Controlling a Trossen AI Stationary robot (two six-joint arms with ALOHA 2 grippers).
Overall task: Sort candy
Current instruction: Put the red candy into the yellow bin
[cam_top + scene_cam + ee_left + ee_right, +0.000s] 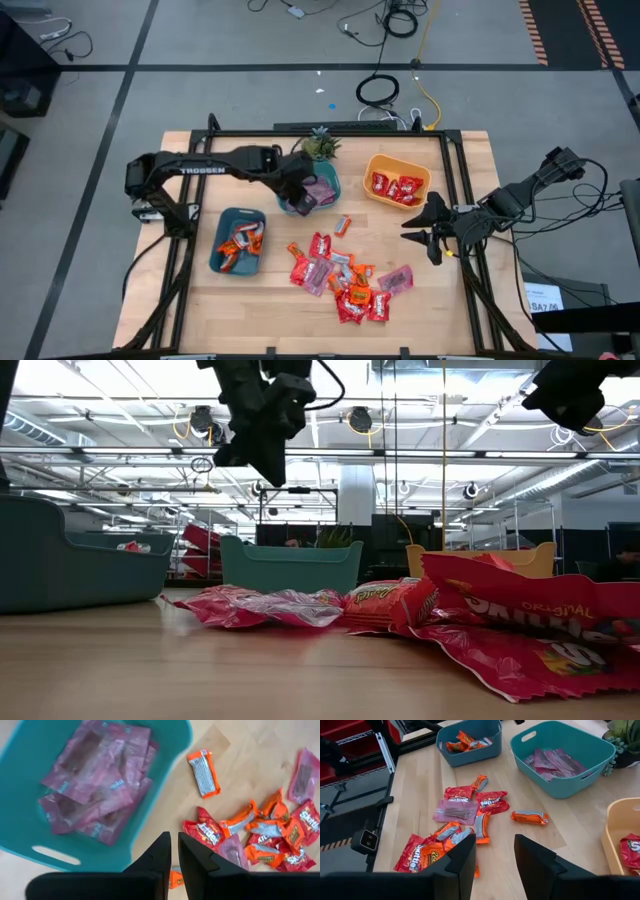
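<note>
1. My left hand [174, 851] is nearly closed and empty, hovering over the teal bowl [322, 190] of pink candy [97, 780].
2. Right hand [494, 855] waits open and empty at the bench [250, 310]'s 3 o'clock edge.
3. I judge a drop just finished; next comes a pick from the pile [345, 282], at the bowl's 5 o'clock.

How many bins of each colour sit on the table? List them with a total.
Teal bin: 1
Blue bin: 1
Orange bin: 1
Total: 3
</note>
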